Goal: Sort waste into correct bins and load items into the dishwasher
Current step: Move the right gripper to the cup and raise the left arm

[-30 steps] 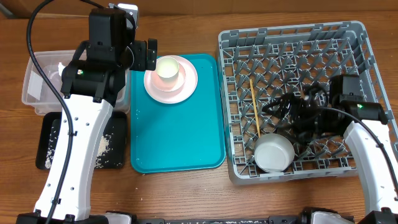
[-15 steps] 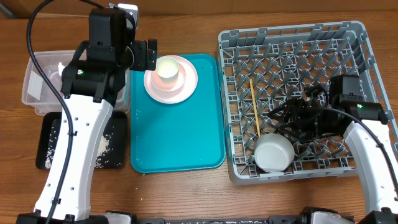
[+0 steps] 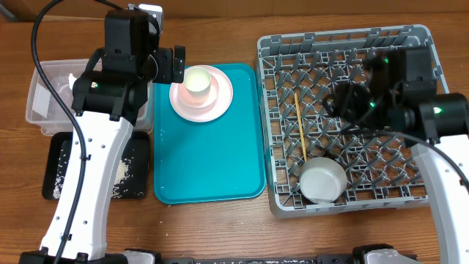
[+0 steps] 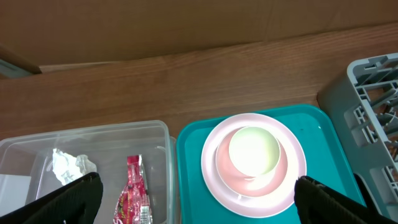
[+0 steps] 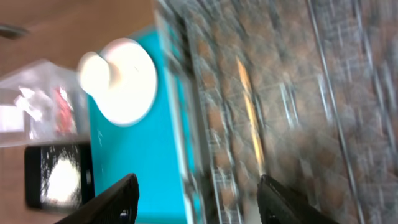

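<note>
A pale pink plate (image 3: 212, 103) with a small white cup (image 3: 198, 81) on it sits at the far end of the teal tray (image 3: 209, 161). My left gripper (image 3: 174, 66) hangs open just left of the plate; in the left wrist view (image 4: 199, 208) its fingers straddle the plate (image 4: 283, 183) and the tub's edge. The white bowl (image 3: 323, 180) and a chopstick (image 3: 300, 125) lie in the grey dishwasher rack (image 3: 344, 44). My right gripper (image 3: 338, 99) hovers above the rack, open and empty (image 5: 196, 202); its view is blurred.
The clear tub (image 3: 44, 95) at the left holds a tissue wad (image 4: 71, 166) and a red wrapper (image 4: 132, 196). In front of it the black tray (image 3: 58, 169) carries loose rice (image 3: 124, 172). My left arm stretches over both bins.
My right arm has lifted away from the bowl at the rack's front and swung toward the rack's far side. The bowl stays in the rack. The left arm has not moved.
</note>
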`<move>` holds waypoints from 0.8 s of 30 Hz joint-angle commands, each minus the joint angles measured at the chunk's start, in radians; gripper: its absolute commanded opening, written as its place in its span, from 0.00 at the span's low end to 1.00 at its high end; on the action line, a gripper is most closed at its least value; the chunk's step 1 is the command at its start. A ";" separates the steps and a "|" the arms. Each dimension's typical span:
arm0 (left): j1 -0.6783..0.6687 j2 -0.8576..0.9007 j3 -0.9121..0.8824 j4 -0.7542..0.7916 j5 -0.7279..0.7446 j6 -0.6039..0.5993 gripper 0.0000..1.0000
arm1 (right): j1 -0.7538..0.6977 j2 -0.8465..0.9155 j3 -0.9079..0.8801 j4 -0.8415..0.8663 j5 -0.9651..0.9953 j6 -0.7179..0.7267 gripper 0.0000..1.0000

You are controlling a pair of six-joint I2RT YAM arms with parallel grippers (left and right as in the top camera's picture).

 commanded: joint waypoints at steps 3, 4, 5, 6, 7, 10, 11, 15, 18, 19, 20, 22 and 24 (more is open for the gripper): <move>0.004 -0.003 0.013 0.001 -0.009 0.019 1.00 | 0.178 0.037 0.042 0.199 0.154 0.022 0.62; 0.004 -0.003 0.013 0.001 -0.010 0.019 1.00 | 0.216 0.055 0.042 0.246 0.164 0.022 0.62; 0.004 -0.003 0.013 0.001 -0.009 0.019 1.00 | 0.241 0.069 0.042 0.278 0.175 0.022 0.62; 0.004 -0.003 0.013 0.001 -0.009 0.019 1.00 | 0.270 0.089 0.042 0.311 0.190 0.022 0.62; 0.004 -0.003 0.013 0.002 -0.010 0.019 1.00 | 0.291 0.108 0.042 0.336 0.199 0.022 0.62; 0.004 -0.003 0.013 0.001 -0.010 0.019 1.00 | 0.351 0.188 0.042 0.429 0.230 0.010 0.62; 0.004 -0.003 0.013 0.001 -0.009 0.019 1.00 | 0.364 0.213 0.042 0.461 0.241 0.007 0.63; 0.004 -0.003 0.013 0.004 -0.010 0.019 1.00 | 0.414 0.354 0.042 0.634 0.264 0.007 0.62; 0.004 -0.003 0.013 0.029 -0.012 0.020 1.00 | 0.433 0.437 0.042 0.701 0.264 0.007 0.62; 0.004 -0.002 0.013 0.061 -0.012 0.019 1.00 | 0.436 0.459 0.042 0.712 0.264 0.006 0.62; 0.004 -0.002 0.013 0.092 -0.011 0.019 1.00 | 0.439 0.481 0.042 0.722 0.264 0.007 0.63; 0.004 -0.002 0.013 0.122 -0.011 0.020 1.00 | 0.441 0.514 0.042 0.743 0.264 0.006 0.63; 0.004 0.000 0.013 0.169 -0.010 0.019 1.00 | 0.444 0.540 0.042 0.777 0.260 0.007 0.63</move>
